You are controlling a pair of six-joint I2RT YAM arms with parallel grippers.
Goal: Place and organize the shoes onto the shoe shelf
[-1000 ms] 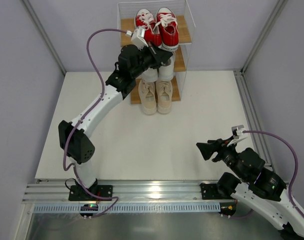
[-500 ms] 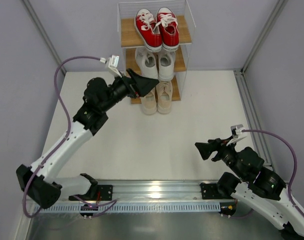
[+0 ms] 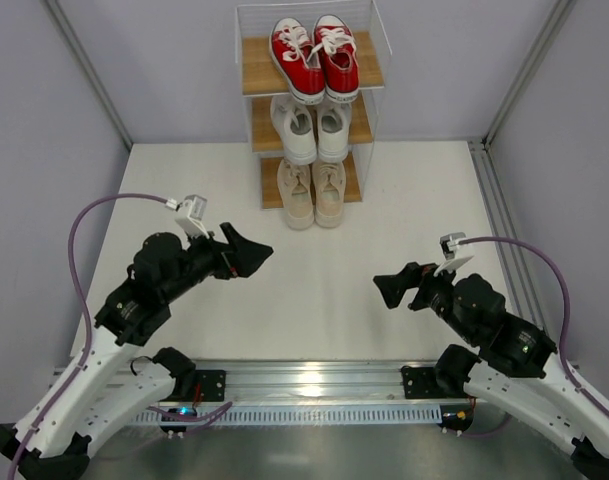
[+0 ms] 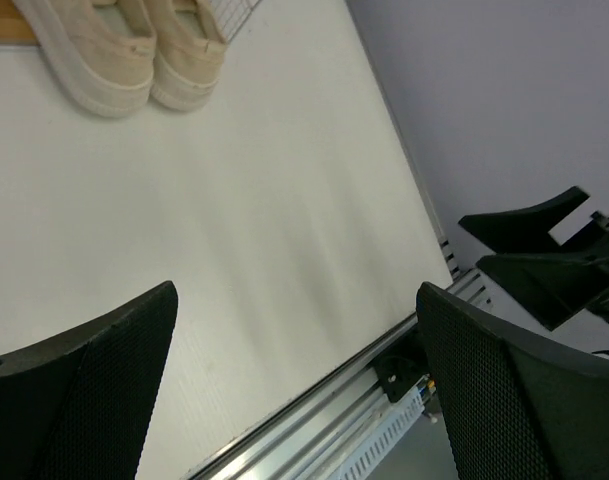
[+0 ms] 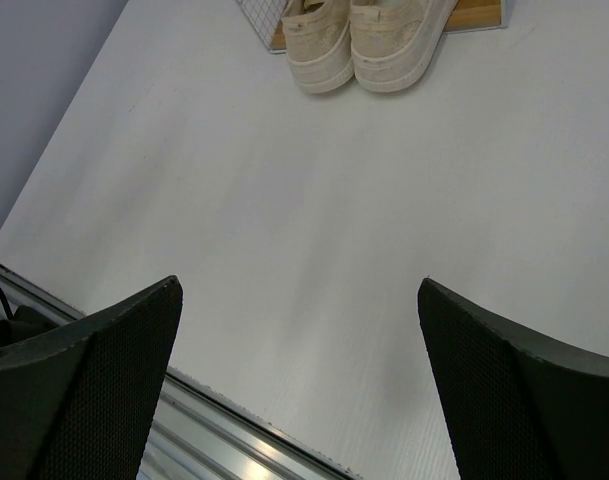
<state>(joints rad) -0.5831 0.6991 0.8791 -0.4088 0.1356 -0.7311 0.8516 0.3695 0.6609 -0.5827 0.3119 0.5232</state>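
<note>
Heels of white pair (image 3: 309, 128) hidden under top board of shoe shelf (image 3: 254, 68). Beige pair (image 3: 312, 192) cut off at frame edge in both wrist views. Shoe markings too small to read. Shelf at far edge, middle: red pair (image 3: 314, 55) top, white middle, beige bottom. Left gripper (image 3: 256, 253) and right gripper (image 3: 384, 290) have fingers spread, holding nothing, toward near edge, well apart from shelf.

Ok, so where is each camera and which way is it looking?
Top: high at the near edge, looks down on the table and shelf; left arm and right arm show.
Left wrist: on the left arm, looks rightward across the table; left fingers and right gripper show.
Right wrist: on the right arm, looks toward the shelf's foot; right fingers show.
Shared: all three see the beige shoes.
</note>
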